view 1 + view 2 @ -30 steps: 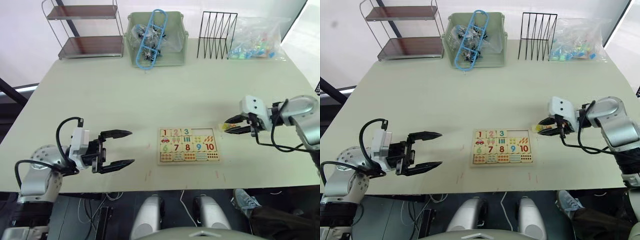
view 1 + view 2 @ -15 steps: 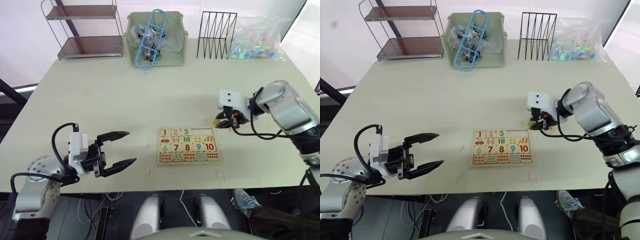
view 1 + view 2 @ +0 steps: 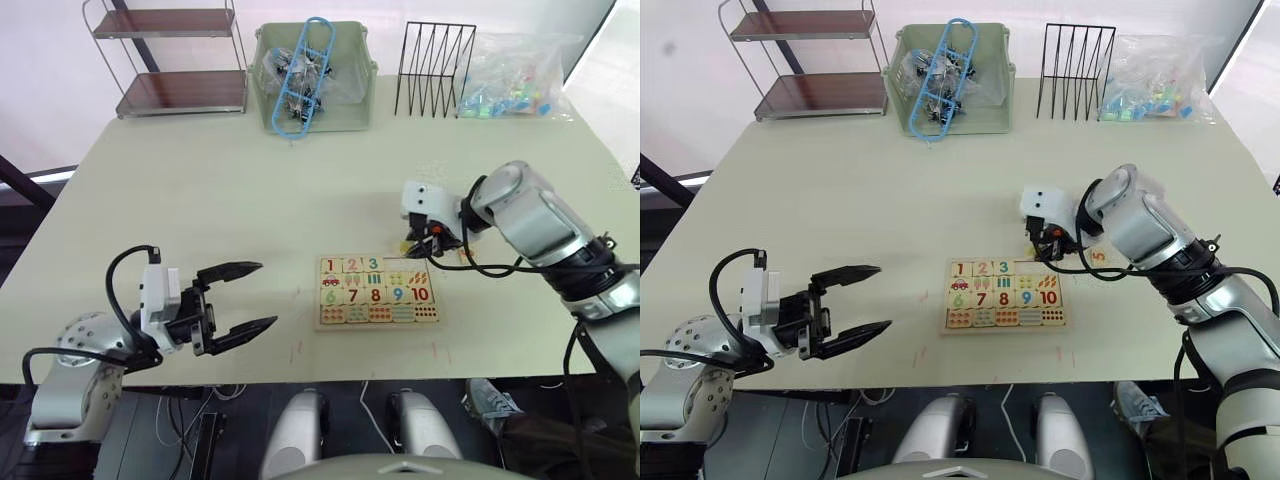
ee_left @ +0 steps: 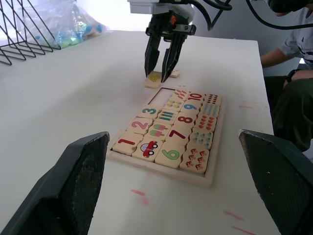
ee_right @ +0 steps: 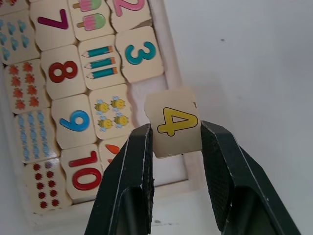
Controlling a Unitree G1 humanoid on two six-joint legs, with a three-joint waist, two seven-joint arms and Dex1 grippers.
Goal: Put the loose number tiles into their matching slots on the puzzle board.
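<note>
We see the flat pale-wood puzzle board point(image 3: 378, 291) lying near the front edge of the pale table point(image 3: 200, 190), a little to the right of the middle. Its top row holds the tiles 1, 2 and 3, and the two square slots point(image 5: 164, 152) at the right end of that row are open. The rows below carry pictures, the numbers 6 to 10, and dots.

Our right gripper point(image 5: 172, 139) points down just beyond the board's far right corner, its two black fingers point(image 5: 134, 161) narrowed onto a small square pale-wood tile printed with a yellow 4 point(image 5: 173, 121). In the left wrist view the tile looks low over the table or resting on it, beside the board's rim and next to the empty slots; we cannot tell which. Another small pale tile with a reddish digit point(image 3: 1098, 256) lies on the table just to the right of that gripper, apart from the board.

Our left gripper point(image 3: 243, 298) hangs over the front left of the table, well apart from the board, its black fingers spread wide and holding nothing.

Along the far edge stand a two-tier wire shelf with brown trays point(image 3: 175, 60), a pale green bin holding a blue plastic piece point(image 3: 312, 75), a black wire rack point(image 3: 433, 68) and a clear bag of coloured bits point(image 3: 515, 75).
</note>
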